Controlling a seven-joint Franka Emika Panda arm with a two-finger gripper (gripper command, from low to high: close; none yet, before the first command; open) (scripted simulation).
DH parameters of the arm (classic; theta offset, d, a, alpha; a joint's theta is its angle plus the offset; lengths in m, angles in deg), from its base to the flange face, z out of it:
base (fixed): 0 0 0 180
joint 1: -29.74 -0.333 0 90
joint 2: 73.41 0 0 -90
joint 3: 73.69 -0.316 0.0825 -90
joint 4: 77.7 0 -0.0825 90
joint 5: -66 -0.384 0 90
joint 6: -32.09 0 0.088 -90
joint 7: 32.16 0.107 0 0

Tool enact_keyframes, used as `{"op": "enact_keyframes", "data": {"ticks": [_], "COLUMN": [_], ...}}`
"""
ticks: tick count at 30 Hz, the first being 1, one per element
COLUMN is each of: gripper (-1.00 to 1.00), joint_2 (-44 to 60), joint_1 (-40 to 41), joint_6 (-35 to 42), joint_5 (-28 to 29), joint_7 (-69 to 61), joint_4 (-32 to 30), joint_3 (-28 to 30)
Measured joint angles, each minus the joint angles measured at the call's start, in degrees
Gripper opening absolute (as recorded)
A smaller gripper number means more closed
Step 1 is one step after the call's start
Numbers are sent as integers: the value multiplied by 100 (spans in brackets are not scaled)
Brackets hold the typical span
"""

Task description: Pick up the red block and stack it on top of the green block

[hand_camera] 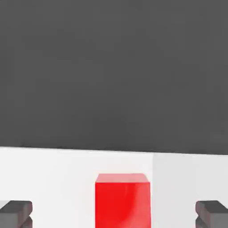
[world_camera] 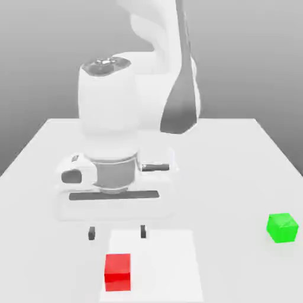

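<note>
Gripper (world_camera: pixel 117 233) hangs above the table (world_camera: pixel 237 160) with its jaws spread wide and nothing between them; both dark fingertips (world_camera: pixel 92 234) show in the exterior view, level with one another. Taking the red block (world_camera: pixel 118 272) as reference: it sits on the table just in front of the fingertips, toward the camera, roughly midway across the span between them. The green block (world_camera: pixel 282 228) lies well apart from the red block, off toward the exterior view's right and slightly farther back. Both cubes rest flat – neither is tilted or touched.

Step in hand, as judged: approach for the grasp. To do it well, the hand should be brought squarely over the red block so the cube sits centred between the fingers, the descent kept vertical, and the jaws closed on two opposite flat faces (not across the corners). The hand view suggests alignment is already fair – the red block (hand_camera: pixel 122 200) stands between the two finger pads (hand_camera: pixel 16 213) with clear margin either side.

Limits of inspection: the red block's lower part is cut off in the hand view. The arm's upper links run out of frame in the exterior view, and the bulky wrist hides the table directly behind it. How high the fingertips stand above the table cannot be judged with confidence.
</note>
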Motion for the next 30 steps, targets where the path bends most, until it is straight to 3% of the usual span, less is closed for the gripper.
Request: {"op": "enact_keyframes", "data": {"ticks": [4, 5, 12, 17, 30], "gripper": [0, -100, -100, -100, -100], "joint_2": [829, 1013, 1046, 161, -394], "joint_1": [137, 182, 200, 88, -1259], "joint_6": [-655, -807, -832, -92, 321], "joint_5": [-225, -278, -272, 28, 217], "joint_7": [-190, -230, -225, -12, -1819], "joint_4": [89, 116, 120, -20, -185], "joint_3": [-173, -229, -247, -87, -1805]}}
